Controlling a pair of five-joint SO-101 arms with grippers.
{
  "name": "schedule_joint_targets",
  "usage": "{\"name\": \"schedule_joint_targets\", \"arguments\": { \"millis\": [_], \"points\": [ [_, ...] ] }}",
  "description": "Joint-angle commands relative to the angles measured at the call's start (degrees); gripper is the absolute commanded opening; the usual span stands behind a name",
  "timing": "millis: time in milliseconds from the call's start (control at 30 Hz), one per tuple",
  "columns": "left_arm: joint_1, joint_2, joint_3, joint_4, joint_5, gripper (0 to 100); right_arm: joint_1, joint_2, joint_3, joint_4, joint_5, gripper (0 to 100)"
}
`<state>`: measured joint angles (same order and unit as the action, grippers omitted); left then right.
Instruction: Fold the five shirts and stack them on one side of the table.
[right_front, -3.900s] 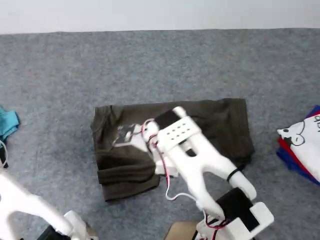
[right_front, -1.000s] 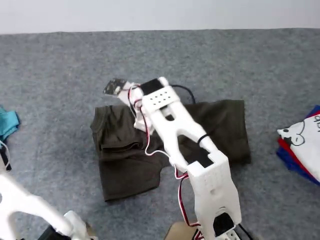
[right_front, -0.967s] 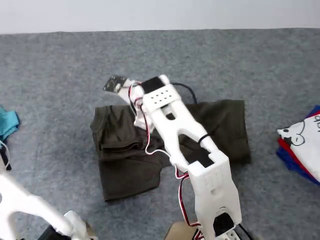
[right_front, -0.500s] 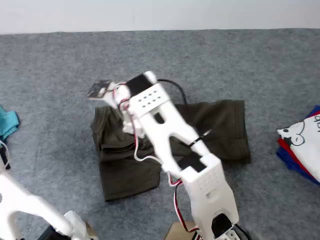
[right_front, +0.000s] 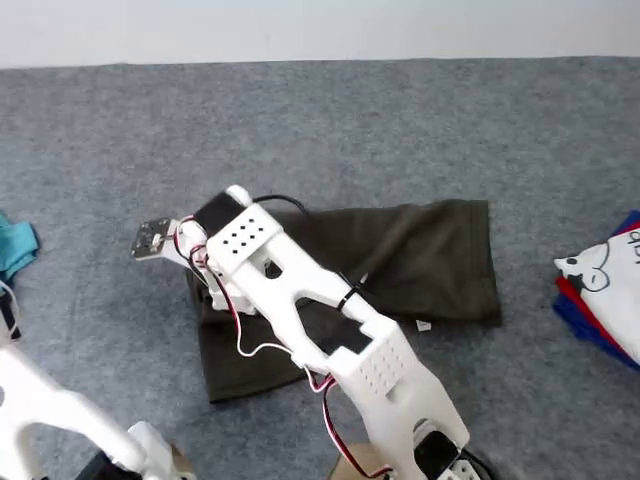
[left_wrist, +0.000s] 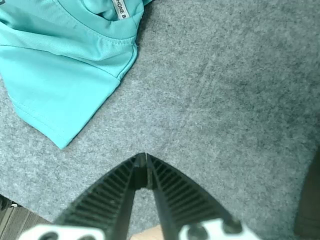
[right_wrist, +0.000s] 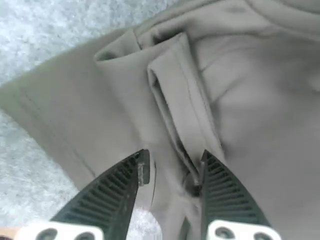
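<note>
An olive shirt (right_front: 430, 260) lies partly folded in the middle of the grey table. My right arm (right_front: 300, 300) stretches from the near edge across the shirt's left part. In the right wrist view my right gripper (right_wrist: 174, 165) is open just above the olive shirt (right_wrist: 250, 100), its fingertips either side of a raised fold near the hem. My left gripper (left_wrist: 145, 162) is shut with nothing in it, well above bare carpet beside a teal shirt (left_wrist: 55, 60). That teal shirt (right_front: 15, 245) sits at the table's left edge.
A stack of folded shirts (right_front: 605, 285), white on top of red and blue, rests at the right edge. My left arm (right_front: 50, 410) stands at the near left corner. The grey carpet (right_front: 350, 120) behind the olive shirt is bare.
My right arm has swung from the olive shirt's far edge leftward and down over its left side. The shirt's far left corner now lies differently. The left arm has stayed still.
</note>
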<state>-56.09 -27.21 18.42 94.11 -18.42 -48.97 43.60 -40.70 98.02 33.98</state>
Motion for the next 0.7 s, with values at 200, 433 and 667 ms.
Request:
{"name": "schedule_joint_targets", "arguments": {
  "millis": [200, 433, 667],
  "points": [
    [0.18, -1.32, -0.22, -1.14, -0.7, 1, 1.98, 1.1, -2.64, -4.97, -0.18, 9.5],
    [0.18, -1.32, -0.04, -1.85, -0.7, 1, 4.44, 1.1, -4.04, -4.62, 0.0, 1.4],
    [0.18, -1.32, -0.04, -1.85, -0.7, 1, 7.69, 1.63, -7.65, -5.05, 2.2, 1.3]
  ]
}}
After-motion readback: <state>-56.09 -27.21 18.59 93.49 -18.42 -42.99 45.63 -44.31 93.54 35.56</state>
